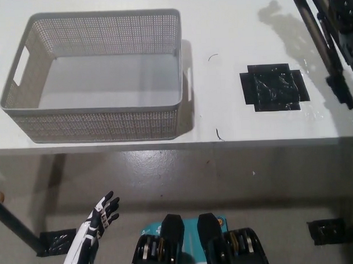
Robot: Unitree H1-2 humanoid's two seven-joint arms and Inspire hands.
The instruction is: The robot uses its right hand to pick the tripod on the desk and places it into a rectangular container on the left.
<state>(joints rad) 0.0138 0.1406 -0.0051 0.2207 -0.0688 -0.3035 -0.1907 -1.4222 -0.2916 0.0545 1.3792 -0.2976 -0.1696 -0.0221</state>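
- Left hand [97, 226] hangs low at the picture's lower left, below the surface's front edge, white, fingers spread and holding nothing; it rests while the other works.
- Container [25, 117], a pale perforated rectangular basket with handle slots in its short walls, stands on the left part of the white surface [219, 26]; its floor is bare, so the tripod is not yet in it.
- Black tape patch [273, 87] lies flat on the surface right of centre, well apart from the container, with nothing on it.
- Tripod [327, 57] is up in the air at the upper right, clear of the surface, its dark legs folded together and slanting down toward the right edge; a shadow on the surface lies to the left of it.
- Right hand [343, 10], black, is at the top right corner, closed on the tripod's upper part as far as can be seen.
- Handling, as a judgement: the tripod looks stiff, long and fairly light, with smooth legs that could swing or slip; a hold near the thick head end should keep it steady, and the long legs need room to clear the container's wall.
- Hidden: the picture's edge cuts off most of the right hand and the tripod's head, so the exact hold cannot be made out.
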